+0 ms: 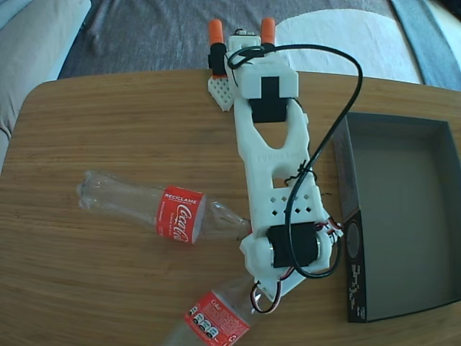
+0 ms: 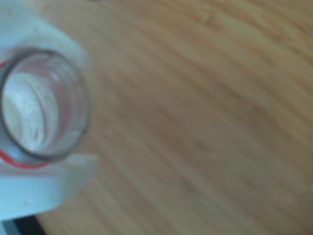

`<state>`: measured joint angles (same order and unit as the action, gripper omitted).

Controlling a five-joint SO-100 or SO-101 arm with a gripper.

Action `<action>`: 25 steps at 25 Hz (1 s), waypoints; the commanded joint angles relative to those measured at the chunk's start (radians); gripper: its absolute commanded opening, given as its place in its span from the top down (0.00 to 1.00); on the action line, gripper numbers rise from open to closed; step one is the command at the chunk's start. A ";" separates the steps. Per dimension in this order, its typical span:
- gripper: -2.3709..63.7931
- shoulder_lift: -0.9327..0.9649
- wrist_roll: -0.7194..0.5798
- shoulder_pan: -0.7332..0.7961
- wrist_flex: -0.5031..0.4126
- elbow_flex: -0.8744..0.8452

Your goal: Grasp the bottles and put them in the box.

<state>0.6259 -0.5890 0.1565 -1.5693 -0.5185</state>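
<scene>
Two clear bottles with red labels are on the wooden table in the fixed view. One bottle (image 1: 158, 209) lies flat at centre left, its neck pointing right at the arm. The other bottle (image 1: 216, 317) is at the bottom edge, its neck running up-right under the white gripper (image 1: 263, 277). In the wrist view an open bottle mouth (image 2: 73, 122) with a red neck ring sits between the two white fingers (image 2: 44, 183) of my gripper (image 2: 41, 105), which is shut on the neck. I cannot tell which bottle it is. The box (image 1: 432, 288) lies at the right, with nothing inside.
The arm's base (image 1: 248, 61) is clamped at the table's far edge, and its black cable (image 1: 338, 122) loops over toward the box's left wall. Bare wood (image 1: 94, 288) spreads across the left half of the table. A grey sofa (image 1: 144, 36) lies beyond it.
</scene>
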 commanded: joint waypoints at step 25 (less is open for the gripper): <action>0.93 0.885 -0.003 0.265 -0.144 -0.324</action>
<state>1.3668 -0.5890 0.3896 -1.6460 -0.8069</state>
